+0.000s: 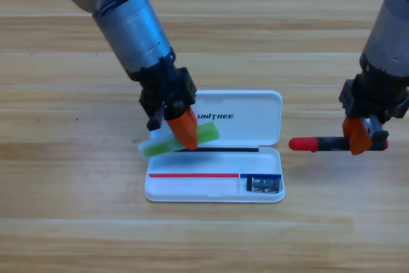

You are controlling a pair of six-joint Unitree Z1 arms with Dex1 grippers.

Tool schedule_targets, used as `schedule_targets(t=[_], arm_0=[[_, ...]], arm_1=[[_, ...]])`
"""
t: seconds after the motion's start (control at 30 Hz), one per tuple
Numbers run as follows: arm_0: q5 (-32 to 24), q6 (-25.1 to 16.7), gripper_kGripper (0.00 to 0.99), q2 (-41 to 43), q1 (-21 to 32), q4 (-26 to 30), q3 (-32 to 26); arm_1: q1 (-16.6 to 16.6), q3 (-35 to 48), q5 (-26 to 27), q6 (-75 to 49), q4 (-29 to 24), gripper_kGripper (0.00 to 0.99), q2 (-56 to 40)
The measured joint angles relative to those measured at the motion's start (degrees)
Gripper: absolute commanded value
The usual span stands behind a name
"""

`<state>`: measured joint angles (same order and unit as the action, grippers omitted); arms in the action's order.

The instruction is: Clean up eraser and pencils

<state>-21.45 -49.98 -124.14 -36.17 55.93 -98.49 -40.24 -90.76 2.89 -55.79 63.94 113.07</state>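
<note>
The left gripper point(184, 133) is near the middle of the frame, a bit to the left. Its orange jaws point down and are closed on the green pencil point(181, 141). The pencil lies tilted, with its low end to the left and its high end to the right. It sits over the left part of the white case point(255, 110), right where the lid meets the tray. The grey left arm point(124, 20) goes up from the gripper to the upper left corner of the frame.

The right gripper point(362, 139) is at the right side of the frame, about halfway down. Its orange jaws are closed around the dark pencil with red ends point(319, 144). That pencil is held level above the wooden table point(64, 222), just to the right of the case and not touching it. One red end sticks out to the left of the gripper. The right arm point(390, 36) goes up to the upper right corner.

The white case lies open in the middle of the frame, with its lid above and its tray below. The eraser point(262, 185) sits in the small box at the lower right corner of the tray.
</note>
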Motion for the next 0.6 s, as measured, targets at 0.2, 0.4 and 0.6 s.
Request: schedule_targets(t=[0.2,0.4,0.6], arm_0=[[1.3,0.0,0.000,-0.1,-2.1,0.0,-0.6],[3.2,0.0,0.000,0.0,-5.3,0.0,-0.6],[5.2,0.0,0.000,0.0,-8.5,0.0,-0.7]], arm_1=[[-1.2,-0.2,0.0,0.8,0.0,0.000,0.0],[-1.4,-0.2,0.0,1.1,0.0,0.000,0.0],[-1.4,-0.2,0.0,1.2,0.0,0.000,0.0]])
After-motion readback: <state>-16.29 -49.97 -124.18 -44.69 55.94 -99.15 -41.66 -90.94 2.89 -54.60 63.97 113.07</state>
